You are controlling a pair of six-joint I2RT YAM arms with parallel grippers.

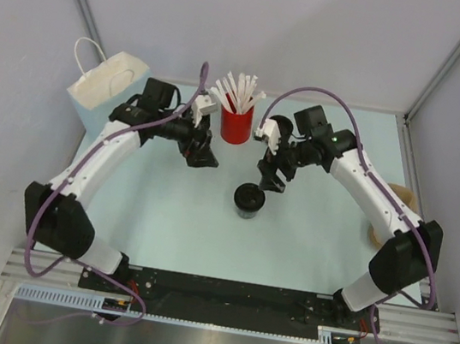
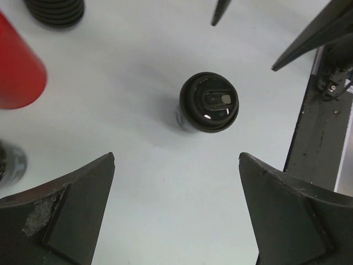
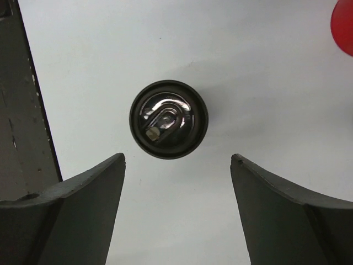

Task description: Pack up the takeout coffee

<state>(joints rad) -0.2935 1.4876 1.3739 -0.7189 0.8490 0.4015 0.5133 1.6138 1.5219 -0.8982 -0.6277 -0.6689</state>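
Black and lidded, the takeout coffee [image 1: 248, 199] stands upright on the pale bench [image 1: 171, 215] near its middle, touched by nothing. The overhead view places it just in front of the right arm [image 1: 375, 189], whose right jaws hang above and slightly behind it. The left arm [image 1: 103, 153] reaches in from the other side, with the left jaws off to the coffee's left and farther back.

Only the wrist views settle how the jaws stand. The left wrist camera shows the left jaws spread wide, with the coffee [image 2: 209, 102] beyond them on bare bench. The right wrist camera shows the right jaws not quite as wide apart, with the coffee [image 3: 168, 118] just past their tips and clear of both. These close views also show the lid's glossy top and its small sip opening, which the overhead view cannot resolve.

Behind the coffee a red cup [image 1: 236, 125] holds white sticks [image 1: 238, 91]. The sticks appear only from above; the left wrist camera catches just the side of the red cup [image 2: 16, 66]. A white paper bag [image 1: 104, 84] with handles stands at the far left corner, seen from above alone. At the right edge, something tan and round, probably the cardboard tray [image 1: 404, 196], is mostly hidden behind the right arm. The dark rail [image 1: 221, 292] at the bench's near edge shows in all three views
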